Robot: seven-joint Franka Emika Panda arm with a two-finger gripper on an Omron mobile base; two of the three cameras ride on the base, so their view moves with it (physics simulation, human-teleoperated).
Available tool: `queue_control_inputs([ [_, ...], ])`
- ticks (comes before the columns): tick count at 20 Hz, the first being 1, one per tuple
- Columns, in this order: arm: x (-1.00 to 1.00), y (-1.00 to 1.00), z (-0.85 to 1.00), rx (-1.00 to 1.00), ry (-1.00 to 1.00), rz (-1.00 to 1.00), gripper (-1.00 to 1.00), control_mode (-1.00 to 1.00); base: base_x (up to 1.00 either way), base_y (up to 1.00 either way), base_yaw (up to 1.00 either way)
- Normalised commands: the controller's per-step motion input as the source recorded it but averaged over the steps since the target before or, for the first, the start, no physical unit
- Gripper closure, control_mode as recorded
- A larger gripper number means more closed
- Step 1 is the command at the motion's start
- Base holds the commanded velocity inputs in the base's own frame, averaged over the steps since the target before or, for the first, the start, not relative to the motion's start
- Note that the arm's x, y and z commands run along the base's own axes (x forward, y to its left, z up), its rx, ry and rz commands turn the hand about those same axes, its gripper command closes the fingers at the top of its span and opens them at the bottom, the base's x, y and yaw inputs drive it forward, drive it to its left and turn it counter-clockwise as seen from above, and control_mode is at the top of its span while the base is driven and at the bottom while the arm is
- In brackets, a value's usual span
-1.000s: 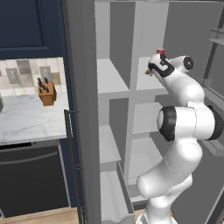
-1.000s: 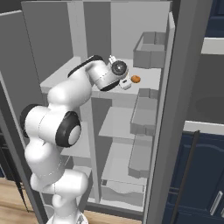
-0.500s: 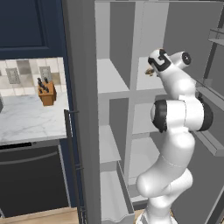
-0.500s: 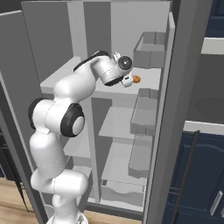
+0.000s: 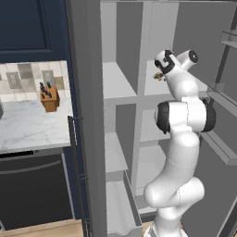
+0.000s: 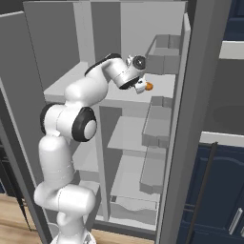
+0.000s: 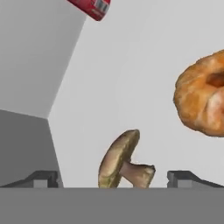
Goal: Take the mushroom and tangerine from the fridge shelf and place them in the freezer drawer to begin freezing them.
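Reaching further into the fridge than a second ago, the arm has lifted its wrist and pushed the gripper [image 7: 112, 179] close over the fridge shelf [image 7: 131, 74], a flat, matte pale-grey board. Its jaws stand wide apart, one on either side of the mushroom [image 7: 124, 160], empty. This mushroom, a dull brown domed cap on a stubby paler stem, lies tipped on its side. Beside it sits the tangerine [image 7: 202, 98], dimpled and bright orange. A glossy red can [image 7: 91, 7] stands farther back.
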Motion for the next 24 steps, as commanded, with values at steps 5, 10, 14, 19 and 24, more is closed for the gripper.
queue_control_inputs([
  [5, 0.39, 0.01, -0.1, 0.0, 0.09, 0.0, -1.0, -1.0, 0.0, 0.0, 0.0],
  [10, 0.18, 0.05, -0.33, 0.0, 0.09, 0.0, -1.0, -1.0, 0.0, 0.0, 0.0],
  [14, 0.02, 0.23, -0.48, 0.0, 0.06, 0.0, 1.0, -1.0, 0.0, 0.0, 0.0],
  [19, 0.0, 0.32, -0.33, 0.0, 0.0, 0.0, 1.0, -1.0, 0.0, 0.0, 0.0],
  [24, -0.05, 0.26, -0.12, 0.0, -0.02, 0.0, 1.0, -1.0, 0.0, 0.0, 0.0],
])
